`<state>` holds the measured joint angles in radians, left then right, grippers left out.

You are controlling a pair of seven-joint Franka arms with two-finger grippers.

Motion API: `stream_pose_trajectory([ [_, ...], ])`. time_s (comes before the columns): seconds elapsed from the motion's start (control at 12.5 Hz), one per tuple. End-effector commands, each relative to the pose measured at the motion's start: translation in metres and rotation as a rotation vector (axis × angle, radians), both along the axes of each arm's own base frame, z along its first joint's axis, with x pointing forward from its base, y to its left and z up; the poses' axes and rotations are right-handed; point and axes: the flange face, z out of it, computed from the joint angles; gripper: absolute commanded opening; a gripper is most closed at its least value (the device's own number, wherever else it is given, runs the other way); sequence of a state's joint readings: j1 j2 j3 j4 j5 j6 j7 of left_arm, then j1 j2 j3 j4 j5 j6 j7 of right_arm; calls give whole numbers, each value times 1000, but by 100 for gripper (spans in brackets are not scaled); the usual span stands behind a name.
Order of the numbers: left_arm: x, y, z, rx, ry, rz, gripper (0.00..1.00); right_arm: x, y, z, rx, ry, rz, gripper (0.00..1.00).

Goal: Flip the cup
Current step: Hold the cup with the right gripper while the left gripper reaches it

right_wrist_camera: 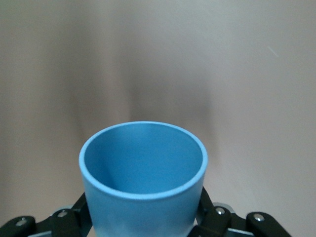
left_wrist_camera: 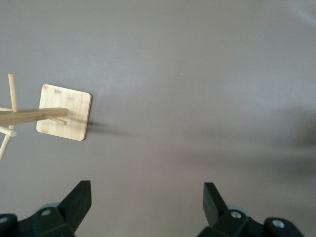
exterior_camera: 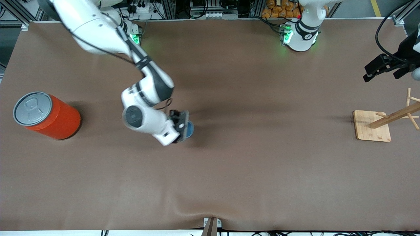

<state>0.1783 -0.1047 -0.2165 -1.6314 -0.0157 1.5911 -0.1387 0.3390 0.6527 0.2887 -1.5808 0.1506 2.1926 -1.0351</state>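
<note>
Orange can (exterior_camera: 46,115) standing toward the right arm's end. Mid-table, right gripper (exterior_camera: 183,127) clenched on the cup (right_wrist_camera: 143,185), lifted, mouth up. Next, probably: rotating the wrist, lowering, releasing. Left gripper (left_wrist_camera: 145,202) waiting, released, above the wooden rack (exterior_camera: 377,126).

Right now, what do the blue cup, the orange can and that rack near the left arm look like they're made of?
The cup, gripped between the right gripper's jaws, looks like smooth matte plastic: even colour, thin moulded rim. The can has a dull grey lid with a pull tab, probably metal; its orange wall could be painted metal or card. The rack looks like pale unfinished wood, grain and dowel pegs showing.
</note>
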Motion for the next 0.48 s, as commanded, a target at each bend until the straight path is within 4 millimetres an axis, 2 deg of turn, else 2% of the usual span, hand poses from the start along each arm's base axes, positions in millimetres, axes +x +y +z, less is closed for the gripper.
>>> stream_pose_trajectory([
  [0.0,0,-2,0,17,4,-5,100,-43,58,-11,-74,-36,66,24],
  [0.16,8,-13,-11,8,5,-25,100,-70,87,-22,-169,-80,73,21],
  [0.4,17,-29,-42,0,68,-57,100,-86,109,-40,-224,-113,98,21],
])
